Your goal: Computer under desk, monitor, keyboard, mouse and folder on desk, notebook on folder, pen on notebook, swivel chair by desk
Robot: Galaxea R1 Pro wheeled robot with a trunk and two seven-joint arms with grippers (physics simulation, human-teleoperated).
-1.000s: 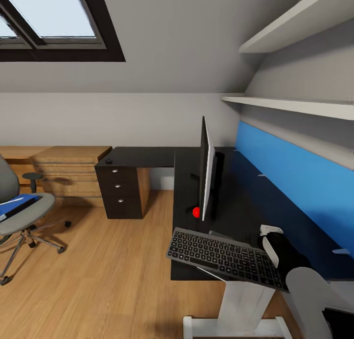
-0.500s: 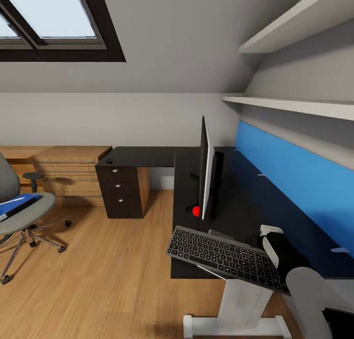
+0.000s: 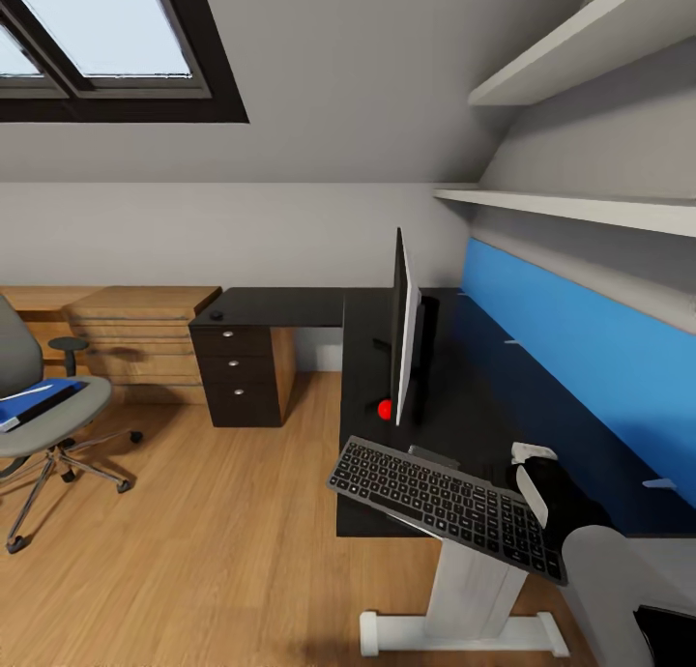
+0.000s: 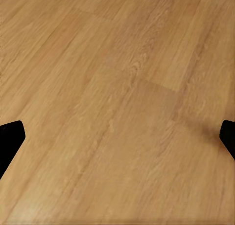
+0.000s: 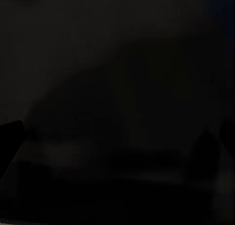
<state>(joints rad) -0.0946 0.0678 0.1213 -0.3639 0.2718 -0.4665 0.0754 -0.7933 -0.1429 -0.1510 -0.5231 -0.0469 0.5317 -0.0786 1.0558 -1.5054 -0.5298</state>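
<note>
Silver-grey keyboard [image 3: 449, 507] tilts over the table's [image 3: 483, 406] near edge, our right pincer [image 3: 531, 457] at its right end; we cannot tell its grip. Monitor [image 3: 404, 333] stands behind. Left pincer [image 4: 117, 137] gapes over floor [image 4: 117, 88]. Folder [image 3: 39, 399] lies on chair [image 3: 43, 420].

Smooth wood-grain floor [image 3: 193, 551], glossy black desk [image 3: 464, 406] top, grey cloth swivel chair [image 3: 43, 416] on chrome legs.

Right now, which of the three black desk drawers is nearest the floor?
The bottom drawer of the black stack; its silver knob sits lowest, below the other two, beside the light wooden drawer unit.
</note>
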